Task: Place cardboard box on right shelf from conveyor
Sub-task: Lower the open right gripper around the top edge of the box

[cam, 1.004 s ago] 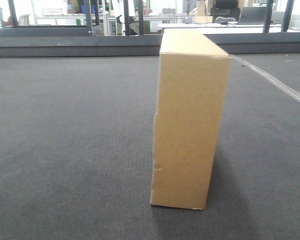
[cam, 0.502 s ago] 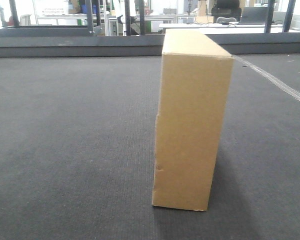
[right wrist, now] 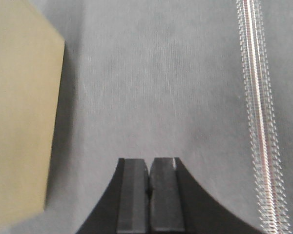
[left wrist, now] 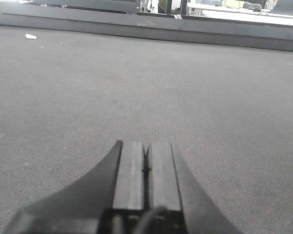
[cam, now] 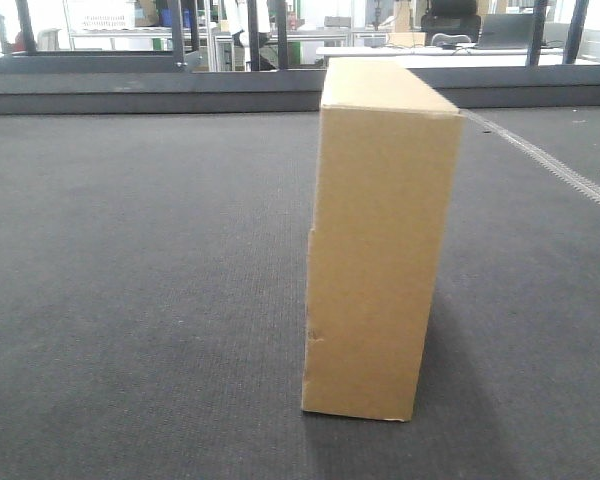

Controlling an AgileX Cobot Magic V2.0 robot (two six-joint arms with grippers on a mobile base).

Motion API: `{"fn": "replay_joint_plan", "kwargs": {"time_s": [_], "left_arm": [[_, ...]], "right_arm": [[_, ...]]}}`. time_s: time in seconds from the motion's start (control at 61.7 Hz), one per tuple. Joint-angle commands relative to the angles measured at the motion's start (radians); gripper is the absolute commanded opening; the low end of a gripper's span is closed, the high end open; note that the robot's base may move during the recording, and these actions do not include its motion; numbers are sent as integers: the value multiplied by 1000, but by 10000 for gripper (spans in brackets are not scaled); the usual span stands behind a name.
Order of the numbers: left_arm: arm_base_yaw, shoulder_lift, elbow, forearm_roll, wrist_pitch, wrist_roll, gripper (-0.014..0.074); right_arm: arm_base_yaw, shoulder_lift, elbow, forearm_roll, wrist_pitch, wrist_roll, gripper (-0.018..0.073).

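Left gripper (left wrist: 146, 146): fingers pressed together, holding nothing, low over the conveyor (left wrist: 88, 87). How far it sits from the cardboard box (cam: 380, 250) cannot be told, as the box is absent from the left wrist view.

The box stands upright on its narrow base, mid-belt, untouched.

Right gripper (right wrist: 149, 163): just right of the box, fingers likewise together and empty. A pale seam (right wrist: 256, 97) runs further right of the box.

Judgement: the approach is in hand. Both grippers should press evenly on the box's opposite broad faces, since a tall, narrow box will likely tip readily.

Not visible: the right shelf, the box's far side, both arms.
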Motion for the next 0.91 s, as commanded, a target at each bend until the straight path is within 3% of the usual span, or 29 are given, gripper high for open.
{"fn": "replay_joint_plan", "kwargs": {"time_s": [0.0, 0.065, 0.13, 0.211, 0.292, 0.324, 0.535, 0.713, 0.891], "left_arm": [[1, -7, -3, -5, -82, -3, -119], [1, -7, -3, -5, -82, -3, -119], [1, -7, -3, -5, -82, -3, -119], [1, -7, -3, -5, -82, -3, -119], [1, -7, -3, -5, -82, -3, -119], [1, -7, -3, -5, -82, -3, -119], [1, -7, -3, -5, -82, -3, -119], [1, -7, -3, -5, -82, -3, -119], [1, -7, -3, -5, -82, -3, -119]], "right_arm": [[58, 71, -105, -86, 5, 121, 30], [100, 129, -167, -122, 40, 156, 39], [142, 183, -219, -126, 61, 164, 103], [190, 248, -277, -127, 63, 164, 292], [228, 309, -328, -127, 55, 170, 557], [239, 327, -351, -127, 55, 176, 622], [316, 422, -523, -118, 110, 344, 606], [365, 494, -639, -121, 119, 383, 606], [386, 553, -653, -121, 119, 403, 606]]}}
